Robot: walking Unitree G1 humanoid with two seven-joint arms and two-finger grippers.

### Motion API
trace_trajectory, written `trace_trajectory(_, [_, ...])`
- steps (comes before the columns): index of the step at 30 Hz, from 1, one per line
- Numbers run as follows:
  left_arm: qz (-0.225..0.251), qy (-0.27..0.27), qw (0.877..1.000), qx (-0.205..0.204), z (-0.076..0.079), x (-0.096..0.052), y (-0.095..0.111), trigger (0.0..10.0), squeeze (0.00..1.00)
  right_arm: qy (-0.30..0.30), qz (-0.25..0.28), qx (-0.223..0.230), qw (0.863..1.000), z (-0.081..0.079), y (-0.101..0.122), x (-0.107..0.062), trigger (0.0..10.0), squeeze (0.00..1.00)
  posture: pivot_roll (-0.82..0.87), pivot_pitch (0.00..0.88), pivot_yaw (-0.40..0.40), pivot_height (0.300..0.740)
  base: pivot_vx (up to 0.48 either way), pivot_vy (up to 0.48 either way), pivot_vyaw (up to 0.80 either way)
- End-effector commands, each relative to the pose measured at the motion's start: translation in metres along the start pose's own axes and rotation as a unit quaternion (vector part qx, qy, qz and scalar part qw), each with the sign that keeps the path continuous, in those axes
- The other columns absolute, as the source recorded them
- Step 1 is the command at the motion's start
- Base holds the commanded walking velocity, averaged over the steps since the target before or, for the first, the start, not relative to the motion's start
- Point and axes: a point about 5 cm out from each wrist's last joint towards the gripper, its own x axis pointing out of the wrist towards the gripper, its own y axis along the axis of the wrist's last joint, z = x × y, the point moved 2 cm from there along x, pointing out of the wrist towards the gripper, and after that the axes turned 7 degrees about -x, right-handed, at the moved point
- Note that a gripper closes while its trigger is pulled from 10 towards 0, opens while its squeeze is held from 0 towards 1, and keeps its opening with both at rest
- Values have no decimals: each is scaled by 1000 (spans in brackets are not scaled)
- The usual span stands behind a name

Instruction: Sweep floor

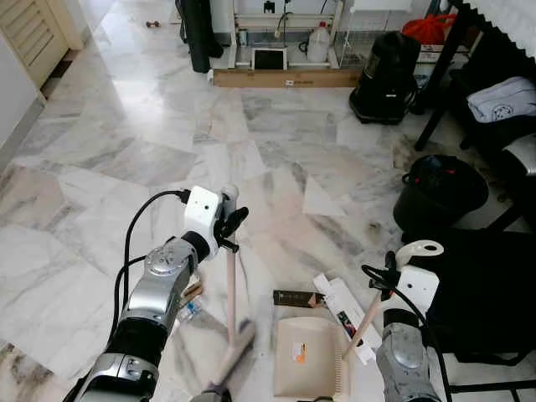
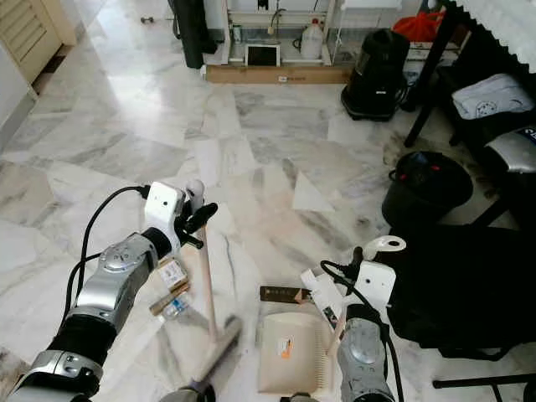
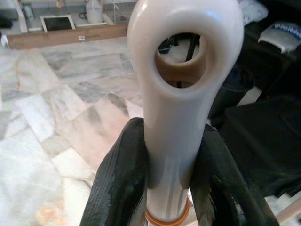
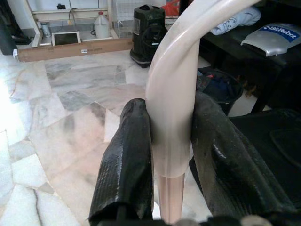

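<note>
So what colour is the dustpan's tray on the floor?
Beige, with a small orange label; the dustpan shows best in the left eye view.

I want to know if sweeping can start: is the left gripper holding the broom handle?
Yes, the left gripper has both black fingers clamped around the pale broom handle.

Domestic interior, living area of a home. Evidence: polished white-and-grey veined marble tile floor (image 1: pixel 151 134), louvred cream wooden door (image 1: pixel 33 33), black canister vacuum cleaner (image 1: pixel 387 75), round black waste bin (image 1: pixel 440 193), white plastic jug (image 1: pixel 318 43) under a white shelving unit (image 1: pixel 285 17).
</note>
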Motion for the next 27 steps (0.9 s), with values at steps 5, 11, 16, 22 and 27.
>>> trace_trajectory(5, [15, -23, 998, -57, 7, 6, 9, 10000, 0, 4, -12, -4, 1000, 0, -6, -3, 10000, 0, 89, 174, -5, 740, 0, 0, 0])
trace_trajectory(11, [26, -75, 992, -95, 18, 6, 18, 10000, 0, 6, -11, -4, 1000, -1, -5, -2, 10000, 0, 92, 172, -8, 740, 0, 0, 0])
trace_trajectory(16, [32, -105, 988, -104, 26, 5, 23, 10000, 0, 7, -10, -3, 1000, -1, -3, 0, 10000, 0, 95, 168, -10, 740, 0, 0, 0])
trace_trajectory(22, [46, -117, 985, -118, 28, 5, 32, 10000, 0, 6, -3, 0, 1000, -2, 1, 3, 10000, 0, 96, 161, -10, 740, 0, 0, 0])
trace_trajectory(27, [67, -109, 986, -110, 24, 5, 42, 10000, 0, 2, 2, 3, 1000, -1, 4, 6, 10000, 0, 99, 154, -12, 740, 0, 0, 0])
